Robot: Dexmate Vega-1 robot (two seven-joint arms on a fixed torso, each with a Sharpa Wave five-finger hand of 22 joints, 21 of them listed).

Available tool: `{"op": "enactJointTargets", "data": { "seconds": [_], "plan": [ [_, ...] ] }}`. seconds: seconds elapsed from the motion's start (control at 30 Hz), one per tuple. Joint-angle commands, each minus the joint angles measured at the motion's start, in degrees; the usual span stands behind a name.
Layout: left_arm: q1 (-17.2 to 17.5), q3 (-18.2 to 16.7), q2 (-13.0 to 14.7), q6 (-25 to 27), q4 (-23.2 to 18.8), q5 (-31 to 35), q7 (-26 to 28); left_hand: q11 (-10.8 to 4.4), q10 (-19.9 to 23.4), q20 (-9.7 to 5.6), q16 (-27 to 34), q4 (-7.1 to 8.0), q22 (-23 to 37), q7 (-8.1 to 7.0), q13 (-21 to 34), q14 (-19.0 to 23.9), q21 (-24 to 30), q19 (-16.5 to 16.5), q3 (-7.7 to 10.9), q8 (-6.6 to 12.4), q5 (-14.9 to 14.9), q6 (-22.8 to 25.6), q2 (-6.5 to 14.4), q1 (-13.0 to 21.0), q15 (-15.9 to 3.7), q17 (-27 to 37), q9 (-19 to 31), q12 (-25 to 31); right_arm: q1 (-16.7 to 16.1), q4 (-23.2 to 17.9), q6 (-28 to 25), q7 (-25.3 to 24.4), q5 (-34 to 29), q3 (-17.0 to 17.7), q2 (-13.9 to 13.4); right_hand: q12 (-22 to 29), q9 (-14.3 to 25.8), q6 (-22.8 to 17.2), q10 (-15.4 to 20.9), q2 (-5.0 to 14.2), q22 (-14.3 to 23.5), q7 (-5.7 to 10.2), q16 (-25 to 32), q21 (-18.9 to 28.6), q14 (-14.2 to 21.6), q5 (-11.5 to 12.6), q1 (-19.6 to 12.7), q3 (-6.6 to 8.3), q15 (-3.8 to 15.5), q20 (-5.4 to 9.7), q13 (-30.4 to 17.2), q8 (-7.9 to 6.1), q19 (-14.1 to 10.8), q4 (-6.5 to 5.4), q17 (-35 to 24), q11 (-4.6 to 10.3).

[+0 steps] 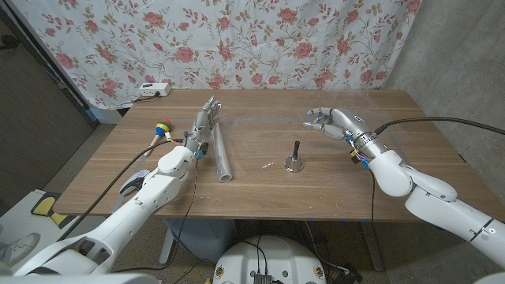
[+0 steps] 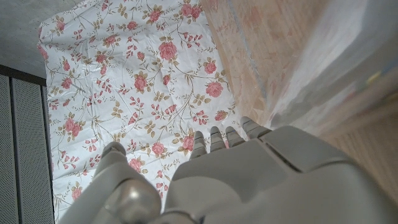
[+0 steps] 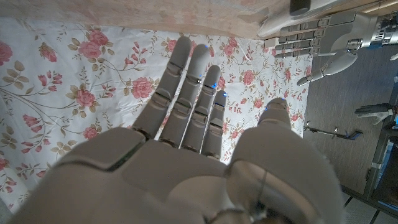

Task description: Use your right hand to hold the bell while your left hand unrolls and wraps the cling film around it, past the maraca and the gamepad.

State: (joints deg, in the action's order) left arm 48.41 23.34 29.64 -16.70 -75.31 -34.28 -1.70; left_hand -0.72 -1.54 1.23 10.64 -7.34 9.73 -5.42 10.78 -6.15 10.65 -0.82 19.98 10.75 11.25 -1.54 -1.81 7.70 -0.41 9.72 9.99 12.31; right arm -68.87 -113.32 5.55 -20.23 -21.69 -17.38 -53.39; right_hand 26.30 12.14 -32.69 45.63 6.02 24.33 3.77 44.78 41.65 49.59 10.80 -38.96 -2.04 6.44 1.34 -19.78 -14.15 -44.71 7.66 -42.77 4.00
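— In the middle of the tabletop (image 1: 331, 185), where exactly is the bell (image 1: 295, 160)?

— It stands upright on its own, handle up, nothing touching it. I judge it sits there so either arm can reach it.

— And the cling film?

— The cling film roll (image 1: 220, 151) lies just left of the bell, end-on to me. My left robot hand (image 1: 203, 125) stands beside the roll's far half, fingers straight and apart, holding nothing. I keep it there because that side has to pull the film off. I cannot tell whether it touches the roll.

— Your right?

— The right robot hand (image 1: 331, 123) hovers beyond and to the right of the bell, well apart from it, fingers spread and loosely curled, empty. It must steady the bell first, I reckon.

— The maraca?

— The maraca (image 1: 161, 130) lies at the left, outside the roll, clear of the wrapping path. I see no gamepad.
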Motion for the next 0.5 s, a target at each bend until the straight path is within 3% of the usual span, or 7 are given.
{"op": "enactJointTargets", "data": {
  "seconds": [0.03,0.13,0.5],
  "plan": [
    [0.39,-0.07,0.39,0.45,-0.7,-0.4,-0.4,0.07,0.32,0.06,-0.23,-0.08,0.24,-0.17,0.17,-0.22,0.3,-0.18,-0.32,0.01,0.15,0.56,0.27,0.2,0.24,0.3,0.27,-0.15,-0.23,-1.08,-0.91,1.16,-1.28,-0.03,-0.53,0.74,0.21,-0.45,-0.12,-0.11,0.3,-0.03,0.36,0.55,1.04,0.02,-1.25,0.62,6.21,0.41,-0.53,0.2,-0.35,0.39,-0.61,0.53],
    [0.5,-0.16,0.29,0.3,-0.83,-0.43,-0.17,-0.02,0.32,0.09,-0.24,-0.08,0.24,-0.23,0.17,-0.23,0.31,-0.17,-0.33,0.02,0.15,0.6,0.29,0.2,0.24,0.3,0.27,-0.15,-0.3,-0.99,-0.93,0.25,-2.16,-0.14,-0.24,1.31,0.37,-0.43,-1.32,0.15,1.19,-0.04,1.84,2.4,4.34,0.0,-2.25,1.14,6.11,1.03,-1.52,0.71,-2.06,0.66,-2.27,0.33],
    [0.56,-0.17,0.55,0.49,-1.3,-0.31,-0.11,0.06,0.37,0.08,-0.23,-0.08,0.24,-0.19,0.18,-0.22,0.31,-0.18,-0.38,0.02,0.15,0.64,0.32,0.19,0.24,0.3,0.27,-0.15,-0.33,-1.7,-1.49,1.11,-3.38,-0.55,-0.83,1.63,0.54,-0.29,-2.48,0.28,1.05,0.13,1.65,2.88,4.52,-0.09,-2.95,1.52,6.1,1.45,-2.29,1.13,-1.95,0.77,-3.31,0.43]
  ]
}}
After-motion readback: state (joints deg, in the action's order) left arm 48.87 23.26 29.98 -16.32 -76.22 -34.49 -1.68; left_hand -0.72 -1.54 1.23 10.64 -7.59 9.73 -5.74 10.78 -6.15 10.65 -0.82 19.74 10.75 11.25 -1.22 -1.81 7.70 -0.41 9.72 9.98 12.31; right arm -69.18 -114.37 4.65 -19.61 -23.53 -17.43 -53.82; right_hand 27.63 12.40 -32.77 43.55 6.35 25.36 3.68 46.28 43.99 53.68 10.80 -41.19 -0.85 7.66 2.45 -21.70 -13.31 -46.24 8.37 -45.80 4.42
